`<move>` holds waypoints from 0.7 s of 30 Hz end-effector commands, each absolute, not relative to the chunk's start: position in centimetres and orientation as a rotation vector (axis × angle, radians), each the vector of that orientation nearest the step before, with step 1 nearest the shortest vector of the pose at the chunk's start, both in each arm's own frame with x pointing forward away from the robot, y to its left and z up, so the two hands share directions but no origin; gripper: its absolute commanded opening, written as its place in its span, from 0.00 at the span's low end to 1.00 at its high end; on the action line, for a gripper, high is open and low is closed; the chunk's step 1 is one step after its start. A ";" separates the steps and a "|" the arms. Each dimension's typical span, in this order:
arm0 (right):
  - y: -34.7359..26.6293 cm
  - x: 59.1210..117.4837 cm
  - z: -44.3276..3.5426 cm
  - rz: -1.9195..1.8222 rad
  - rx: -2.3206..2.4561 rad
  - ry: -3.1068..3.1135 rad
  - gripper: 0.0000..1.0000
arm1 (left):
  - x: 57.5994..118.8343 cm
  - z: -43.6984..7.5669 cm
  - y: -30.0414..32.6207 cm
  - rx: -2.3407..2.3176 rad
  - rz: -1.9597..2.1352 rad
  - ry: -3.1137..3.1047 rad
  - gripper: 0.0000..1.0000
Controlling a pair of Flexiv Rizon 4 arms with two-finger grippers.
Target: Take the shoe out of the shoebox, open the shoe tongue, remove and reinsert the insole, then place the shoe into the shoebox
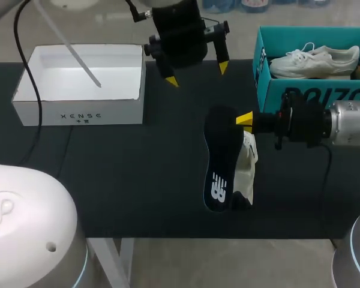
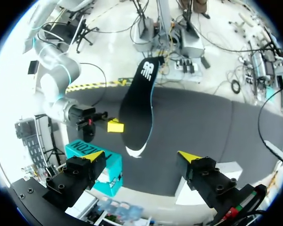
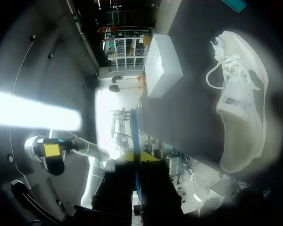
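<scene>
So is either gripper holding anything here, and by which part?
Right gripper pinches the insole by its side edge, near the end away from the logo. Left gripper is open, holding nothing.

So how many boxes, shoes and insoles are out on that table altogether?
Boxes: 2 (white box, teal shoebox)
Insoles: 1 (black insole)
Shoes: 2 (loose shoe beside the insole, boxed shoe in the teal one)
Total: 5

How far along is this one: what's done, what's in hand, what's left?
Done: the white shoe lies on the mat, outside the teal shoebox, and its black insole is out. In hand: the right gripper grips the insole by the shoe; the left gripper is open. Left: reinserting, boxing the shoe.
</scene>
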State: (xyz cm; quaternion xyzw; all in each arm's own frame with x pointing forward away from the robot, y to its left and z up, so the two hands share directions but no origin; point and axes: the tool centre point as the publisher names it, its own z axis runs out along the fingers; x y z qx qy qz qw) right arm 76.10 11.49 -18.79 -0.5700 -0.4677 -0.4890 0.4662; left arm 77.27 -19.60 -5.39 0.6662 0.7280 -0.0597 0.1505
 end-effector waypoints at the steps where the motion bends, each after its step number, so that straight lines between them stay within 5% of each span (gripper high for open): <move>1: 11.6 76.0 -18.9 -1.203 -1.401 -1.147 0.00 | 76.4 -5.7 -15.8 1.697 -0.675 1.742 1.00; 21: 11.6 76.0 -18.9 -1.203 -1.401 -1.147 0.00 | 71.8 -10.0 -9.6 1.422 -1.134 1.236 1.00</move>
